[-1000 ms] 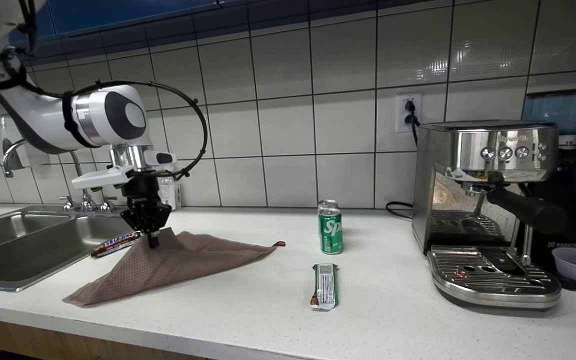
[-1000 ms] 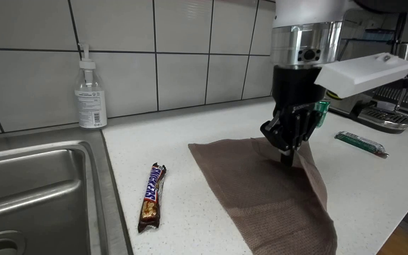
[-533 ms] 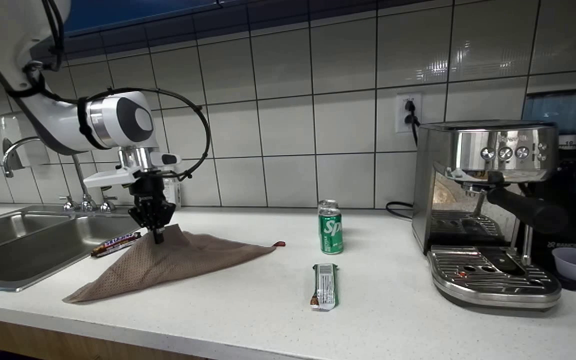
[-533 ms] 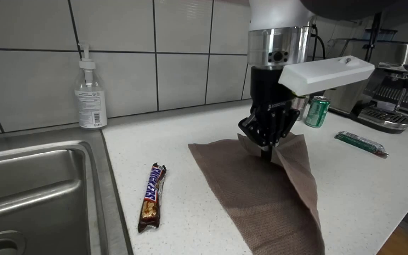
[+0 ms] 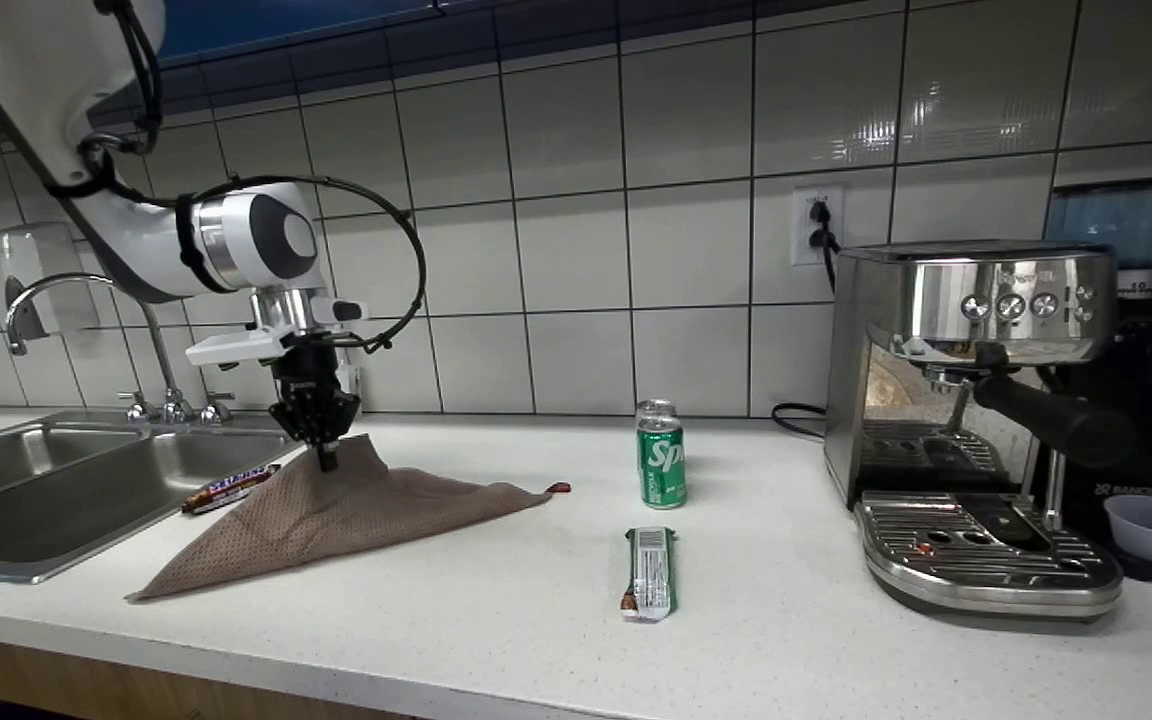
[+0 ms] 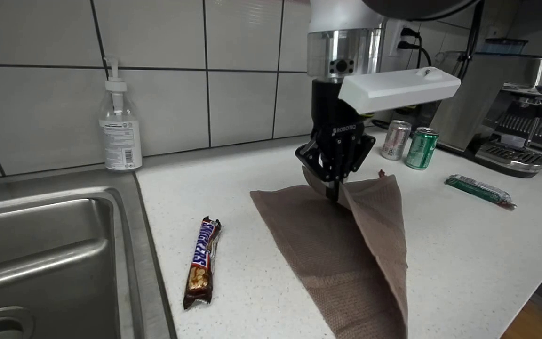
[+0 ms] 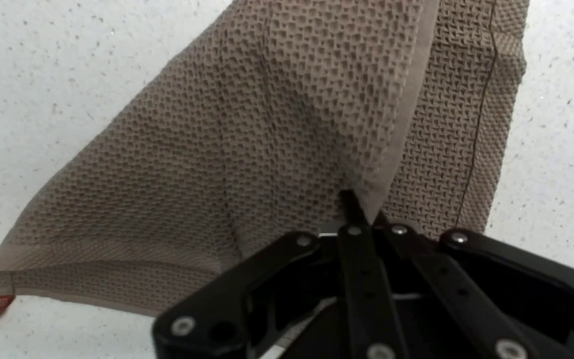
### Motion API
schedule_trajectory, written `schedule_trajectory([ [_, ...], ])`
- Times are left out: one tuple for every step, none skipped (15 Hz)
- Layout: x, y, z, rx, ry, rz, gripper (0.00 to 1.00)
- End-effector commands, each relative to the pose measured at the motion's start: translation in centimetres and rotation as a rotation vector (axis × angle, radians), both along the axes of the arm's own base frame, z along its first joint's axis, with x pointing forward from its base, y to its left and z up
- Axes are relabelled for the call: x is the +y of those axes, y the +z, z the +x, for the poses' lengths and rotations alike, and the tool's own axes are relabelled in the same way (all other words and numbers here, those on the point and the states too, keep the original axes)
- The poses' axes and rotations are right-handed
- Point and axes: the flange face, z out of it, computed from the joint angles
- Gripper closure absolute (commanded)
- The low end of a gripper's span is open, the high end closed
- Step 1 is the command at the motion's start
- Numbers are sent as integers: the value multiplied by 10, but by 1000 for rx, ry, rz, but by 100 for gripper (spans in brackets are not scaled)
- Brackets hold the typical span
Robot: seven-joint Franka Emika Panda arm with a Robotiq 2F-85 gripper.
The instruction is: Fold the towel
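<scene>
Pincer (image 6: 332, 193): across it came in that last second, toward the tiled wall (image 6: 243, 103), clamped tight on a hemmed bit of cloth, probably a corner.
Towel (image 5: 376, 520): lay on the bench (image 5: 496, 620) between the sink (image 6: 134, 235) and the green can (image 6: 422, 149), pulled up into a tent at the grip.
Raised flap (image 6: 379, 212): and in swung the front edge, well inside its line of a second ago; the fold was truly moving.
Red tag (image 5: 559, 488): never budged, so that end did not seem dragged along.
Cans: out came the green one and the silver can (image 6: 396, 140) from behind the arm (image 6: 346, 16), which had done all the shifting.
Fold: about halfway, I judged, the layers not yet flat; the corner wanted carrying over and laying down, since an early release could have let it slump.
</scene>
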Motion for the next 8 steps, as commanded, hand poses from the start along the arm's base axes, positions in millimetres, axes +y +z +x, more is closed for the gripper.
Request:
schedule_trajectory([
  [8, 5, 15, 9, -4, -9, 99],
  [10, 6, 17, 7, -3, -7, 99],
  [11, 6, 19, 5, 0, -7, 99],
  [11, 5, 22, 4, 1, -12, 99],
  [11, 4, 23, 3, 1, -13, 99],
  [12, 4, 25, 3, 1, -14, 99],
  [12, 4, 27, 4, -1, -13, 99],
  [12, 3, 29, 4, -1, -12, 99],
])
